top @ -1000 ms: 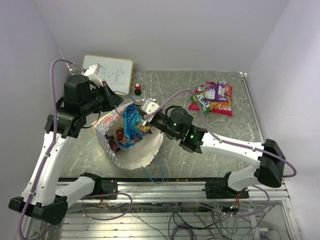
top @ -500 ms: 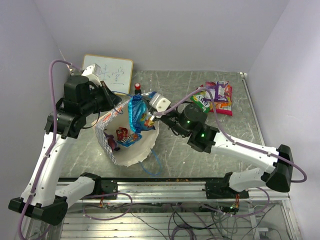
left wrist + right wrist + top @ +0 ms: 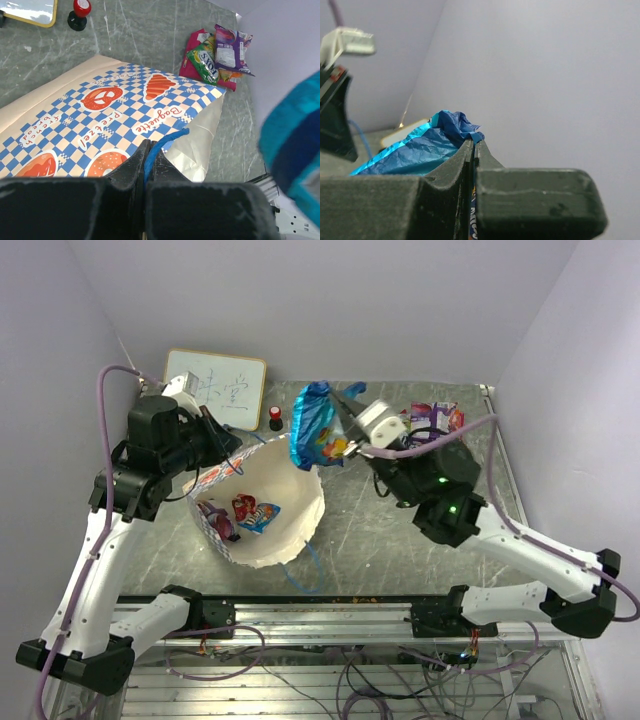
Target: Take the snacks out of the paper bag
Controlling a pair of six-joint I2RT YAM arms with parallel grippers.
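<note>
Bases sit side by side at the near edge of the table [image 3: 400, 530], and each arm reaches away from there. The left arm climbs steeply from its base, folds at a high elbow and turns its wrist inward, so the left gripper [image 3: 149, 150] hangs over the left rim of the paper bag [image 3: 300, 505]. Its jaws are pinched tight on the bag's blue cord handle [image 3: 167, 137], with the checkered band spread just below the fingertips and the bag's mouth held open. Two or three small packets [image 3: 245, 512] lie inside on the bag's floor, below and to the inner side of that hand. The right arm stretches its forearm inward and away, its wrist raised. The right gripper [image 3: 474, 146] is clamped on one edge of the crumpled blue packet [image 3: 312, 425], which hangs in the air above and just past the bag's far rim, clear of the paper. Beyond that hand to its outer side, a pile of snacks [image 3: 435, 422] rests on the table. Farther off, past the left hand, stand the red-and-black knob [image 3: 275, 420] and the whiteboard [image 3: 220, 385].
</note>
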